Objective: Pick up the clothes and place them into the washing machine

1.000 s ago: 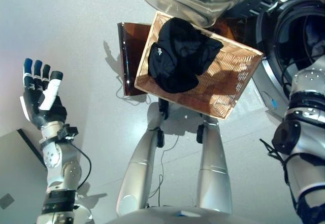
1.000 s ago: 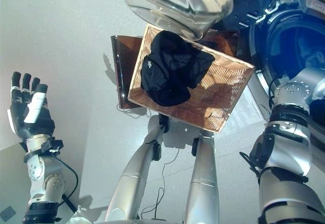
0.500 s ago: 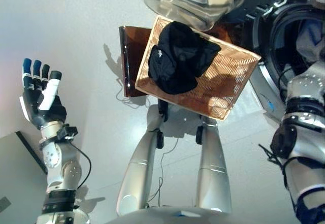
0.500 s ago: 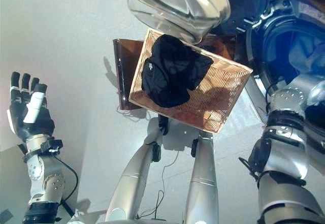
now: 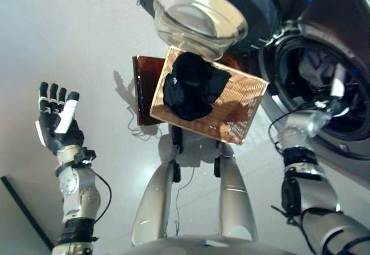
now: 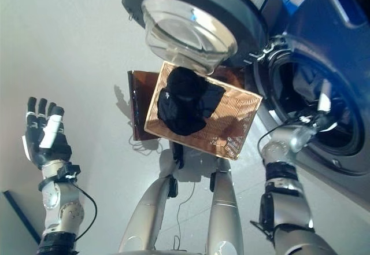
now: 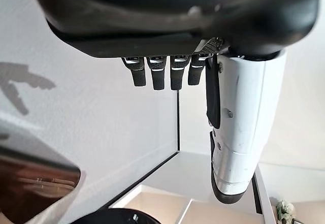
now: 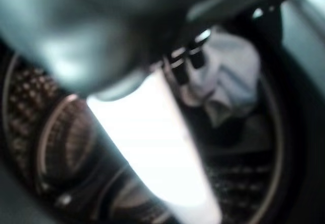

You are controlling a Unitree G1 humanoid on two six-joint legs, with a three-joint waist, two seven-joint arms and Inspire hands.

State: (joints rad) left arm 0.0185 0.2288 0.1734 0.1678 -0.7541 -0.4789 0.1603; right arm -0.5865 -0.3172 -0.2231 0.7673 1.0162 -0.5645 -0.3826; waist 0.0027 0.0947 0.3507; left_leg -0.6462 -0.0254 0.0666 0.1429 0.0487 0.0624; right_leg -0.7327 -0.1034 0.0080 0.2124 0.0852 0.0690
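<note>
Left hand (image 5: 56,129): raised at about 9 o'clock in the head views, palm facing inward, fingers straight and spread, the white-covered thumb alongside. It holds nothing. Its own wrist view confirms straight fingers (image 7: 155,74) with wall and floor beyond them.

Right hand (image 5: 337,88): extended at about 3 o'clock into the round opening of the dark grey front-loading washing machine (image 5: 341,41). The white thumb cover shows at the drum mouth. In the right wrist view the thumb (image 8: 157,148) and short dark fingertips (image 8: 189,56) appear extended, with nothing seen clamped between them; the picture is blurred, so the exact finger position cannot be told with certainty.

Pale blue-grey crumpled garment (image 8: 228,89): lying inside the perforated metal drum (image 8: 56,142), just past the right hand's fingertips. Whether the fingers touch it cannot be told.

Black bundled garment (image 5: 188,87): resting in the rectangular woven wicker basket (image 5: 245,113), toward the basket's 10 o'clock end, at roughly 12 o'clock from the robot. Neither hand is near it.

The basket sits on a dark brown glossy low stand (image 5: 144,90), which projects from under it on the 9 o'clock side.

The machine's round glass-bowl door (image 5: 199,18) stands swung open at 12 o'clock, overhanging the far edge of the basket.

Light grey floor (image 5: 87,35) surrounds the stand.
</note>
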